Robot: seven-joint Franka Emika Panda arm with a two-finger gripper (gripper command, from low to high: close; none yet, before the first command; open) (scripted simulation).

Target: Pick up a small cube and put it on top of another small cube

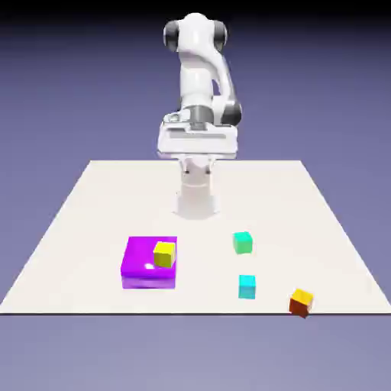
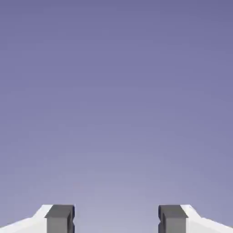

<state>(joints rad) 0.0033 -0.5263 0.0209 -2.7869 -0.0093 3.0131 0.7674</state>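
Three small cubes lie on the white table (image 1: 92, 229): a green cube (image 1: 243, 243), a cyan cube (image 1: 247, 286) nearer the front, and an orange-and-red cube (image 1: 301, 302) at the front right. A small yellow cube (image 1: 163, 253) rests on a larger magenta block (image 1: 145, 267). My gripper (image 1: 197, 143) hangs high near the robot's base, far from all the cubes. In the hand view the gripper (image 2: 116, 219) is open; its grey fingertips (image 2: 60, 218) stand wide apart with only the blue-violet backdrop between them. No cube shows in the hand view.
The robot's white base column (image 1: 196, 195) stands on the table behind the cubes. The magenta block is the tallest thing on the exterior view's left side.
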